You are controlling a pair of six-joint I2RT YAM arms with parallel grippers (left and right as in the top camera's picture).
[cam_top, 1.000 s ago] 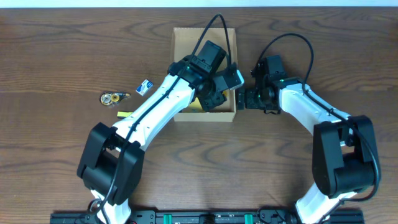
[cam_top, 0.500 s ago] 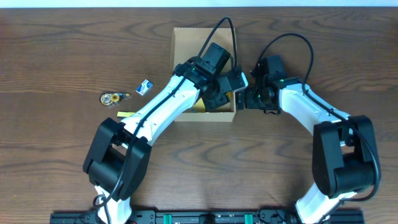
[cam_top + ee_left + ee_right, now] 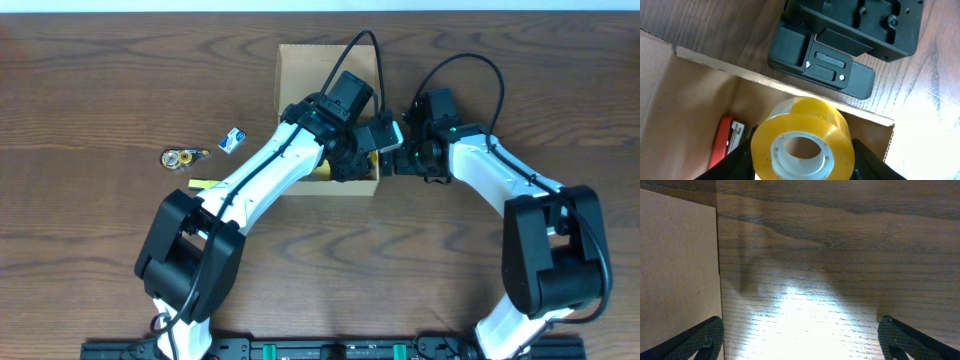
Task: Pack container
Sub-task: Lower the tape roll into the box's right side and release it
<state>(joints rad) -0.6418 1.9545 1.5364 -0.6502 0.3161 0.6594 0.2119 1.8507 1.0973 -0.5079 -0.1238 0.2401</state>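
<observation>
We see the left tool gripping a yellow tape roll over the near-right corner of the open container, far-centre on the counter, while the right tool gapes wide just outside its right wall, over bare wood.

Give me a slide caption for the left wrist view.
Left gripper holding a yellow tape roll over the open tan cardboard box, red object inside.

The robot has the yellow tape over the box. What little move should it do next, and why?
Probably just open the left gripper. It clamps the yellow tape roll over the open box, next to the red stapler already inside, so letting go should drop the roll in.
</observation>
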